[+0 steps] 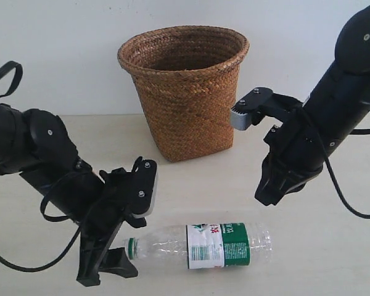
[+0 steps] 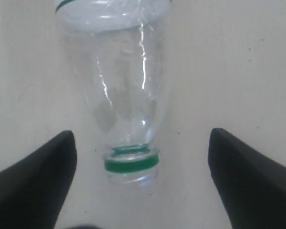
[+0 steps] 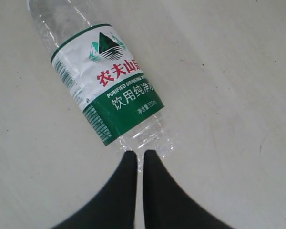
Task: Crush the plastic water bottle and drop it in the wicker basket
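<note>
The plastic water bottle (image 1: 203, 246) lies on its side on the table, uncrushed, its green-and-white label (image 3: 107, 81) facing up. Its green-ringed neck (image 2: 131, 164) points at my left gripper (image 1: 128, 237). That gripper is open wide, with one finger on each side of the neck and neither touching it (image 2: 142, 134). My right gripper (image 1: 268, 197) is shut on nothing and hangs just above the bottle's base end (image 3: 136, 153). The wicker basket (image 1: 184, 92) stands upright behind the bottle, near the wall.
A grey-tipped part of the right arm (image 1: 240, 117) sticks out close to the basket's right side. The pale table (image 1: 333, 259) stretches out to the right of the bottle. The wall (image 1: 61, 37) rises just behind the basket.
</note>
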